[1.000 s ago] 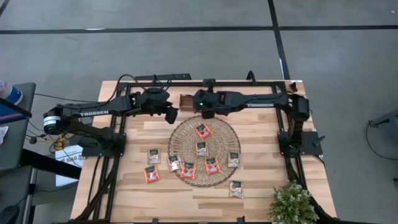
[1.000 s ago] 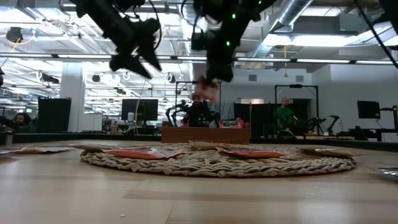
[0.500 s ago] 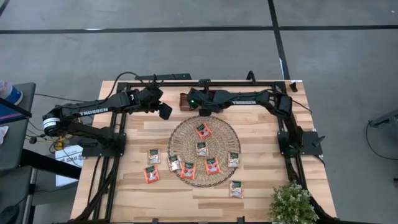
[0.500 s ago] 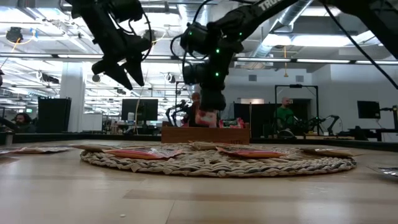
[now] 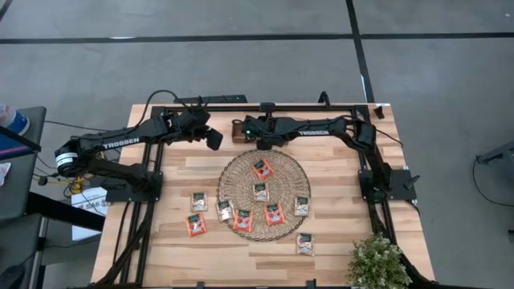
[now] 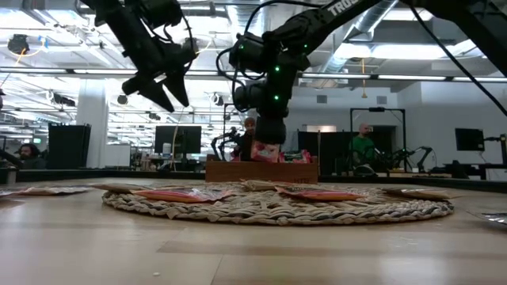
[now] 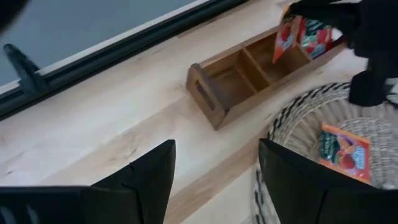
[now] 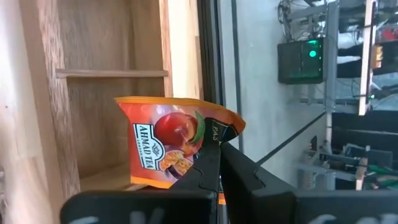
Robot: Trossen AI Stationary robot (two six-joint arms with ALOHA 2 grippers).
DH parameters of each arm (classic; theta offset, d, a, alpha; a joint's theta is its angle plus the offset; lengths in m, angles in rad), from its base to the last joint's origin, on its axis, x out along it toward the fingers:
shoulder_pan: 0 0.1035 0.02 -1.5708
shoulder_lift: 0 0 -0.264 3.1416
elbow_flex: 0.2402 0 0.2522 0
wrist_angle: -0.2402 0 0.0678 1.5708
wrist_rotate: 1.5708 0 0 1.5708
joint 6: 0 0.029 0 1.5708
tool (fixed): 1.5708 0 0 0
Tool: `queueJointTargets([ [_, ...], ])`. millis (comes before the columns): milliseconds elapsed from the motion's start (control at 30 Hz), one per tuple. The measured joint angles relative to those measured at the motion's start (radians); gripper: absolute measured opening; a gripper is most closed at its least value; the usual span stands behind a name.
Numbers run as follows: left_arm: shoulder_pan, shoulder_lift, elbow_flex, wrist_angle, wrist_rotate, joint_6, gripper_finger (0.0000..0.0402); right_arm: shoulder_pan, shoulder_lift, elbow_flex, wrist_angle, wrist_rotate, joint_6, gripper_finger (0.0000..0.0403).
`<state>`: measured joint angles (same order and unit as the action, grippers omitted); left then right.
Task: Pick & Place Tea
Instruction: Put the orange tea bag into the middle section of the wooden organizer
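Observation:
My right gripper (image 5: 255, 138) is shut on an orange-red tea sachet (image 8: 168, 146) over the brown wooden compartment tray (image 5: 241, 129) at the table's far edge. In the low view the sachet (image 6: 267, 153) hangs just above the tray (image 6: 261, 170). My left gripper (image 5: 215, 139) hovers open and empty to the tray's left, raised (image 6: 162, 85). Several more sachets lie flat on the round woven mat (image 5: 281, 181), among them a red one (image 5: 263, 168). Three others lie on the bare wood, such as one (image 5: 195, 225) left of the mat. My right gripper pinches the sachet between its two fingers (image 8: 208, 167) at its upper edge near one corner (image 8: 200, 132), coming from above and pointing down. The sachet hangs below the fingers, slightly bowed, its lower end at the tray's rim (image 7: 291, 46). I cannot tell whether it touches the tray.
A small potted plant (image 5: 376, 261) stands at the near right corner. Black frame rails (image 5: 201, 104) run along the far and side edges. Bare wood (image 5: 201, 172) lies between the tray and the mat. People and other robots show in the room behind the table.
My right gripper has lowered the sachet over the tray. My left gripper has drawn back a little toward the far left, staying open.

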<state>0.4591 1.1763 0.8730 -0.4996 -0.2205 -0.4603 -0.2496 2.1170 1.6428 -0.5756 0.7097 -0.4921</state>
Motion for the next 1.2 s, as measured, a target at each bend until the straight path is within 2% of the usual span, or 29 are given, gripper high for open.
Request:
queueJointTargets([
  [433,0.000,0.001,0.000,0.016,0.021,0.000,0.0223,0.011,0.021,0.002,0.037,-0.007,0.049,0.0000],
  [800,0.000,0.001,0.000,0.016,0.034,0.002,0.0223,0.020,0.048,0.000,0.059,0.019,0.029,0.0000],
  [1200,0.000,0.001,0.000,0.016,0.036,0.026,0.0223,0.011,0.048,0.000,0.057,0.001,0.029,0.0000],
])
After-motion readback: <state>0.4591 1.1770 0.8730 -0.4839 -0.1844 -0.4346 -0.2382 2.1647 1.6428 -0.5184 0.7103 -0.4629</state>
